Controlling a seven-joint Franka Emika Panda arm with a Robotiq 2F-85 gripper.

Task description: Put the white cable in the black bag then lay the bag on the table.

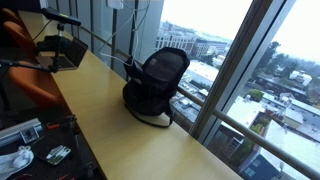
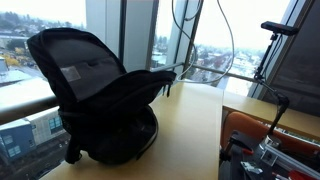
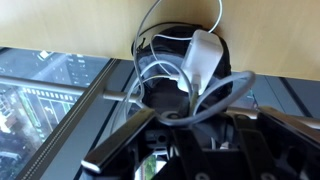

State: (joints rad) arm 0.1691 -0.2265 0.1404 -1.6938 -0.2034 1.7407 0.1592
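**Cable held above the open bag**

My claw (image 3: pixel 195 125) appears closed on the cable (image 3: pixel 205 55). In the wrist view its white plug and loose loops dangle over the dark mouth of the bag (image 3: pixel 160 95). The bag stands upright on the table (image 1: pixel 110 125), at the edge beside the window (image 1: pixel 240 70), with its flap open. I judge the first step is in hand: the cable is aloft, not yet inside. Next I should lower over the opening, feed the loops in, release, then tip the bag flat.
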